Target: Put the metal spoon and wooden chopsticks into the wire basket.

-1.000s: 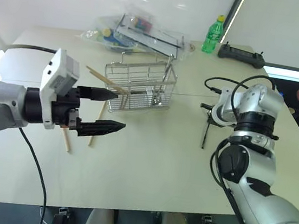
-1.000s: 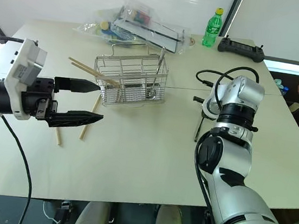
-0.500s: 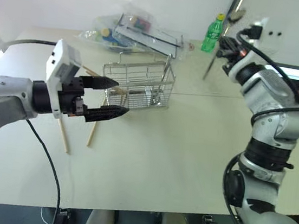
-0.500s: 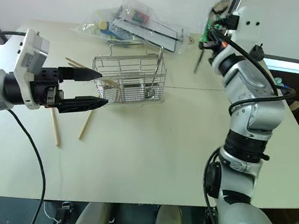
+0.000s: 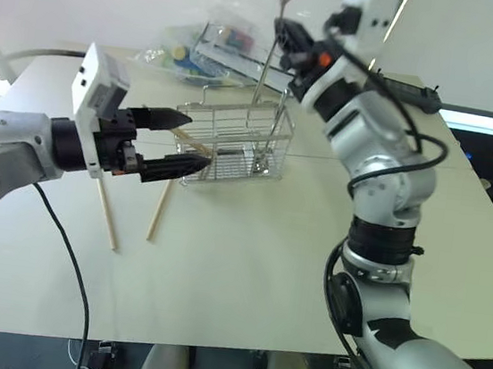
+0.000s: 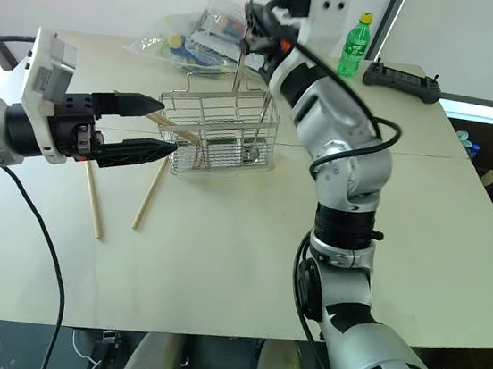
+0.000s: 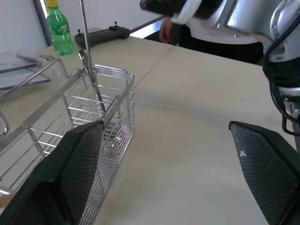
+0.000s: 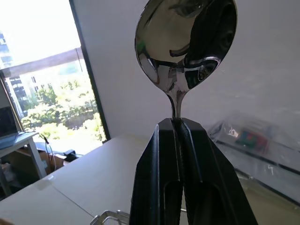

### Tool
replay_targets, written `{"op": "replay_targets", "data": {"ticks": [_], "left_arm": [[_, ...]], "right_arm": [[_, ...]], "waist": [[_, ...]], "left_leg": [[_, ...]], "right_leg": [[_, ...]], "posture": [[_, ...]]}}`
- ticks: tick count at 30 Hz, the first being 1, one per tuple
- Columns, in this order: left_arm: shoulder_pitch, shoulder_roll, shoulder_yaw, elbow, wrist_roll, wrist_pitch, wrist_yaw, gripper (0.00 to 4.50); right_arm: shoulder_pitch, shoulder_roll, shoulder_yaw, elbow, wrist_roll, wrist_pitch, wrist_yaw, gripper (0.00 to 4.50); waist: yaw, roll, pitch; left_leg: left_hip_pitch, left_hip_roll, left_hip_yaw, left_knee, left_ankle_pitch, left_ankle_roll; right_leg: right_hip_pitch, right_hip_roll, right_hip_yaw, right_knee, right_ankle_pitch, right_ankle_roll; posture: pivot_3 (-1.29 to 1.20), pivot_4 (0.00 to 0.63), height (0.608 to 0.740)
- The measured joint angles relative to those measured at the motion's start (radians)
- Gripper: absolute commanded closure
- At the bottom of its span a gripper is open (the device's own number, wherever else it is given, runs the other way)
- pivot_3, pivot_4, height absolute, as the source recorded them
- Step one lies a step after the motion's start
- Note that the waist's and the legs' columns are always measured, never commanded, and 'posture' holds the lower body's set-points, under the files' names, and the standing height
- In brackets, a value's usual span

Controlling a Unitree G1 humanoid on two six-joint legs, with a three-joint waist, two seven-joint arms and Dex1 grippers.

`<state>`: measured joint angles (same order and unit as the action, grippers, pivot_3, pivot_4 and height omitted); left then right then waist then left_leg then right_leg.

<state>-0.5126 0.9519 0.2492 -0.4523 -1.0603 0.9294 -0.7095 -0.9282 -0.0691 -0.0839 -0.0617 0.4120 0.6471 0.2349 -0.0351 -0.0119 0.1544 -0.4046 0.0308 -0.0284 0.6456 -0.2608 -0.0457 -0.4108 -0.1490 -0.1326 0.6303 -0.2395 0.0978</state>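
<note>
Your right gripper (image 8: 177, 123) has its fingers pressed together on the metal spoon (image 5: 279, 40), pinching it just under the bowl. The bowl points up and the thin handle hangs down toward the far right corner of the wire basket (image 5: 231, 143); from the head views the handle tip looks to be at or just inside the rim, but you cannot tell which compartment it is over. So the spoon is not yet dropped in: by my reading you are on the step of lowering it and letting go.

Your left gripper (image 5: 170, 144) hovers just beside the basket's left end with its fingers spread wide and nothing between them.

The wooden chopsticks are only partly done. Two light sticks lean in the basket's left end, their upper ends poking out over the rim toward your left gripper. Two more chopsticks (image 5: 105, 210) lie flat on the bench (image 5: 245, 265) in front of the basket's left end, close to each other but not touching it.

What is left, as I judge it: release the spoon into the basket, then pick up both loose sticks and put them in. The clear plastic bag (image 5: 210, 52) behind the basket and the green bottle (image 6: 355, 44) stay out of it.
</note>
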Motion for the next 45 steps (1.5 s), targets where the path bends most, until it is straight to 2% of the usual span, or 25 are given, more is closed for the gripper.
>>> {"op": "replay_targets", "data": {"ticks": [6, 9, 15, 22, 26, 28, 31, 35, 38, 42, 45], "left_arm": [[0.0, 0.0, 0.007, -0.002, -0.015, 0.006, 0.018, 0.0], [0.0, 0.003, 0.012, -0.002, -0.02, 0.006, 0.023, 0.0], [-0.02, 0.004, 0.012, 0.002, -0.02, 0.006, 0.025, 0.0], [-0.056, 0.004, 0.001, 0.037, 0.002, 0.005, 0.012, 0.0], [-0.088, 0.001, -0.001, 0.05, 0.01, 0.005, 0.019, 0.0], [-0.113, -0.003, 0.002, 0.064, 0.004, 0.008, 0.037, 0.0], [-0.161, -0.003, 0.043, 0.116, -0.014, 0.027, 0.085, 0.0], [-0.233, 0.033, 0.125, 0.223, -0.013, 0.049, 0.172, 0.0], [-0.247, 0.085, 0.152, 0.308, 0.011, 0.086, 0.204, 0.0], [-0.274, 0.096, 0.165, 0.409, 0.061, 0.127, 0.287, 0.0], [-0.274, 0.078, 0.152, 0.441, 0.129, 0.161, 0.382, 0.0]], "right_arm": [[0.049, -0.001, 0.026, 0.067, -0.058, -0.087, 0.006, 4.46], [0.07, -0.004, 0.026, 0.068, -0.075, -0.095, 0.001, 3.4], [0.088, -0.003, 0.022, 0.067, -0.076, -0.093, -0.02, 0.37], [0.094, -0.036, -0.002, 0.055, -0.072, -0.067, -0.038, 0.37], [0.09, -0.126, -0.028, 0.019, -0.049, -0.016, -0.016, 0.37], [0.07, -0.205, -0.05, 0.0, -0.017, 0.027, 0.031, 0.37], [0.016, -0.402, -0.094, -0.027, 0.063, 0.113, 0.168, 0.37], [0.002, -0.739, -0.12, -0.043, 0.144, 0.183, 0.45, 0.37], [0.075, -0.921, -0.123, -0.084, 0.196, 0.182, 0.678, 0.37], [0.206, -1.018, -0.144, -0.145, 0.278, 0.22, 0.836, 0.37], [0.301, -1.025, -0.182, -0.222, 0.333, 0.251, 0.862, 0.37]], "waist": [[-0.002, 0.0, 0.0], [-0.003, 0.0, 0.0], [-0.003, 0.0, 0.0], [-0.003, 0.0, 0.0], [0.003, 0.0, 0.001], [0.006, 0.0, 0.002], [0.018, 0.0, 0.004], [0.023, -0.002, 0.004], [0.019, -0.002, 0.004], [0.021, -0.003, 0.005], [0.026, -0.003, 0.006]], "left_leg": [[0.0, 0.0, 0.0, 0.0, 0.0, 0.0], [0.0, 0.0, 0.0, 0.0, 0.0, 0.0], [0.001, 0.0, 0.0, 0.0, 0.0, 0.0], [0.001, 0.0, 0.0, 0.0, 0.0, 0.0], [0.0, 0.0, 0.0, 0.0, 0.0, 0.0], [0.0, 0.0, 0.0, 0.0, 0.0, 0.0], [0.001, 0.0, 0.0, 0.0, 0.0, 0.0], [0.001, 0.0, 0.0, -0.002, 0.0, 0.0], [0.002, 0.0, 0.001, -0.003, 0.0, 0.0], [0.005, 0.0, 0.002, -0.003, 0.0, 0.0], [0.008, 0.0, 0.002, -0.003, 0.0, -0.001]], "right_leg": [[0.0, 0.0, 0.0, 0.0, 0.0, 0.0], [0.0, 0.0, 0.0, 0.0, 0.0, 0.0], [0.0, 0.0, 0.0, 0.0, 0.0, 0.0], [0.001, 0.0, 0.0, 0.0, 0.0, 0.0], [0.001, 0.0, 0.0, -0.001, 0.0, 0.0], [0.001, 0.0, 0.0, -0.001, 0.0, 0.0], [0.001, 0.0, 0.0, -0.002, 0.0, 0.0], [0.003, 0.0, -0.001, -0.009, -0.003, 0.004], [0.005, 0.0, -0.001, -0.013, -0.003, 0.004], [0.007, -0.001, -0.001, -0.013, -0.002, 0.005], [0.01, -0.001, -0.001, -0.013, -0.002, 0.005]], "posture": [[0.0, 0.15, 0.675], [0.0, 0.15, 0.675], [0.0, 0.15, 0.675], [0.0, 0.15, 0.675], [0.0, 0.15, 0.675], [0.0, 0.15, 0.675], [0.0, 0.15, 0.675], [0.0, 0.15, 0.675], [0.0, 0.15, 0.675], [0.0, 0.15, 0.675], [0.0, 0.15, 0.675]]}}
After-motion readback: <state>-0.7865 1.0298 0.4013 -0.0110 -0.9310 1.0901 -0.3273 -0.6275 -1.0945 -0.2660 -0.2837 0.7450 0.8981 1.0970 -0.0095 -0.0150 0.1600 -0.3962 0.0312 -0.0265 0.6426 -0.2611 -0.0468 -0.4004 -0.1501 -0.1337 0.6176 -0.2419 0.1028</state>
